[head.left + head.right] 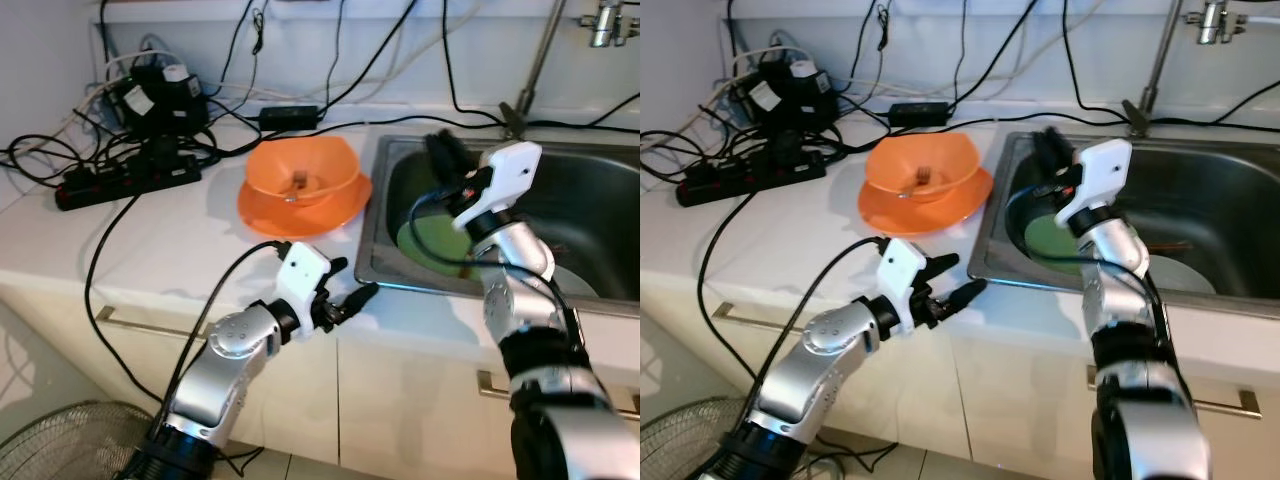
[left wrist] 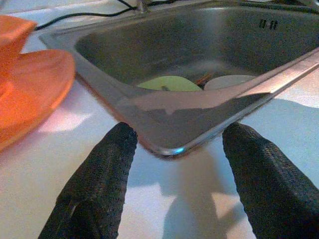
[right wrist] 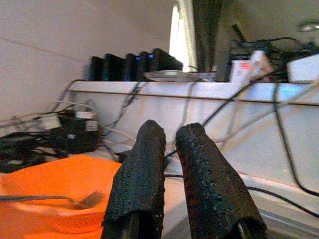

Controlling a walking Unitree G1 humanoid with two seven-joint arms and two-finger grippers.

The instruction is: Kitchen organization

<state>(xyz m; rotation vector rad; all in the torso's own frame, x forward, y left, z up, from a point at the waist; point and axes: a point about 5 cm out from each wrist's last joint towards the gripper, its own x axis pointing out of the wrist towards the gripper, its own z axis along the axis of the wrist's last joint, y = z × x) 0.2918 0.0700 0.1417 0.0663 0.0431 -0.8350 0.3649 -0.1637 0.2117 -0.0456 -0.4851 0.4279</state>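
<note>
Left gripper (image 1: 350, 297) hovers spread and empty, just short of the sink (image 1: 375, 262) corner. Right gripper (image 1: 441, 152) nearly closed, empty, above the green plate (image 1: 425, 243), likely lining up; orange bowl (image 1: 305, 182) beside it.

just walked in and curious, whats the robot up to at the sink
Neither gripper holds anything. The right gripper is raised over the sink, fingers nearly together. The left gripper hovers open over the counter by the sink's front corner. A green plate lies in the sink; an orange bowl with a fork sits beside it.
</note>
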